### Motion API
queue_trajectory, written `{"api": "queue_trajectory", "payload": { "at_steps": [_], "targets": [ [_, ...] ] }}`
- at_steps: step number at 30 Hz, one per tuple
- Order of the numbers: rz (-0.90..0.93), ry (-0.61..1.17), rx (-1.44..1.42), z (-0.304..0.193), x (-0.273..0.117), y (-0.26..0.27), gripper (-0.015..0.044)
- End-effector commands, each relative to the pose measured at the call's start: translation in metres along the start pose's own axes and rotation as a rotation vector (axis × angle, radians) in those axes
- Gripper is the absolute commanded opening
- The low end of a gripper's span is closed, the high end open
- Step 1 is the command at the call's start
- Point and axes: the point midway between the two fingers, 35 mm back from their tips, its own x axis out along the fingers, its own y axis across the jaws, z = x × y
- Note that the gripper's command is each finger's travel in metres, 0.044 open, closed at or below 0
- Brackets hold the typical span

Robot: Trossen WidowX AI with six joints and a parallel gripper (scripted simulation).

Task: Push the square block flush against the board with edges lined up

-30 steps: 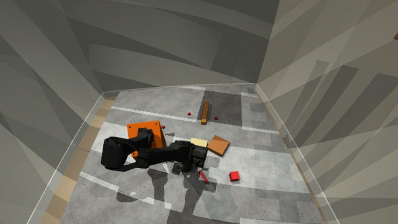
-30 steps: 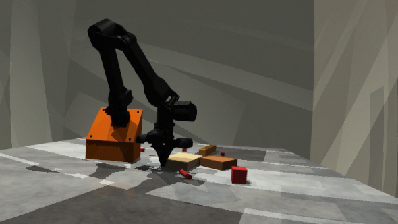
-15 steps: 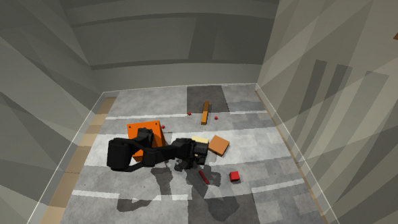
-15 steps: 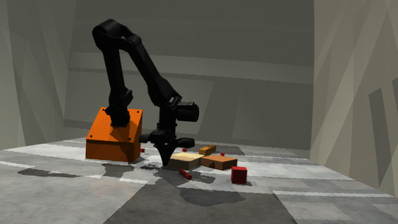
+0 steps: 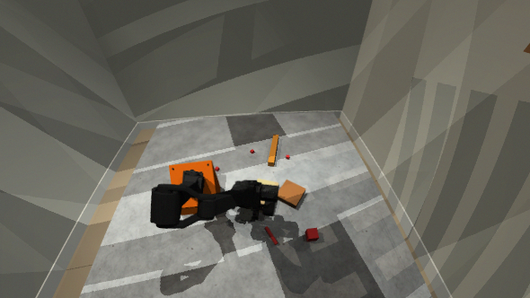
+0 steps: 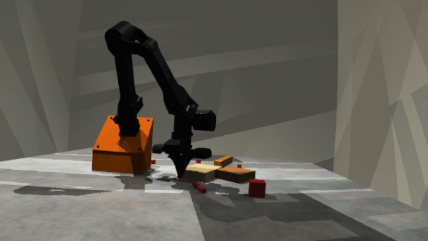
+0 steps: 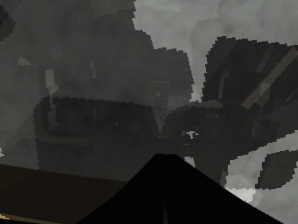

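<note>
1. Gripper is pressed together with nothing in it, tip low beside the left side of the pale block, centre of the exterior frame. Can't tell if they touch.
2. I'm guessing that's one half of the pair and the brown block, just right of it, the other; which is the "board", no idea.
3. They look angled to each other, so a straight shove could land corner-first and spin one instead of seating a whole side.
4. Off-centre push with that narrow tip? Same twist, edges uneven.
5. Tip riding up the pale block could tip it.
6. Swinging toward the bottom of the frame might knock the red stick.
7. A sloppy retreat could drag the pair apart.
</note>
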Motion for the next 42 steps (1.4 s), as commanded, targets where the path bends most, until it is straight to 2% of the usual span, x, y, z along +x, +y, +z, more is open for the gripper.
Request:
{"api": "queue_trajectory", "payload": {
  "at_steps": [1,42],
  "targets": [
    [-0.007,0.0,-0.002,-0.005,0.002,-0.001,0.0],
    [-0.007,0.002,-0.002,-0.039,0.001,0.004,0.0]
  ]
}}
